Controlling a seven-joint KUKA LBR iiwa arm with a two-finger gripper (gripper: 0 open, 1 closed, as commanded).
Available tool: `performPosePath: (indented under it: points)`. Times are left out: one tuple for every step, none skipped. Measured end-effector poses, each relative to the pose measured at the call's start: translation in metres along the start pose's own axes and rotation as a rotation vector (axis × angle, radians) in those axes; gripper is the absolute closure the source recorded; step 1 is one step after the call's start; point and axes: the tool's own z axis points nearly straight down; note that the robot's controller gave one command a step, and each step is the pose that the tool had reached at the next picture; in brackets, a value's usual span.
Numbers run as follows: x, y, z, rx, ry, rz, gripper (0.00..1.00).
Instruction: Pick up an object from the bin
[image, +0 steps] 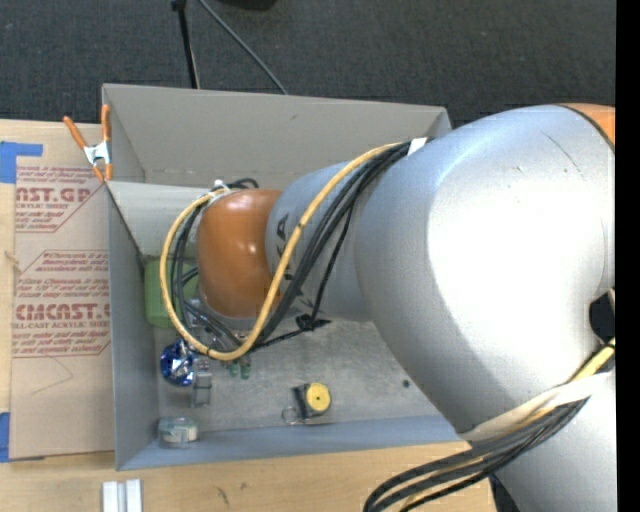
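So my arm (500, 260) comes in from the right and covers most of the grey bin (270, 130). The gripper (204, 372) is down low in the near-left part, under the orange wrist cover (235, 250) and its loop of cables (176, 262). Honestly I can't tell if my hand is wide or narrow, because the cover and wiring hide too much of it. I can't see anything held in it either.

Here's what I can count on the floor, one of each:

- One shiny blue crumpled thing (177, 365), right beside the gripper on its left. It looks like it's touching or nearly so, and it's the closest thing to me.
- One pale green block (157, 295) against the left wall, farther back and partly tucked behind the cables.
- One small clear roundish thing (178, 431) in the near-left corner, a little toward the front from the gripper.
- One yellow disc with a bit of grey metal on it (315, 399), near the front wall and well apart to the right.

With some small dark green pieces just right of the gripper, that makes at least five loose things, spread out rather than heaped.
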Motion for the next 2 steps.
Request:
performPosePath:
  points:
    - [-0.001,-0.001,0.000,-0.005,-0.004,-0.002,1.00]
    - [-0.002,-0.009,-0.134,-0.007,-0.013,-0.044,1.00]
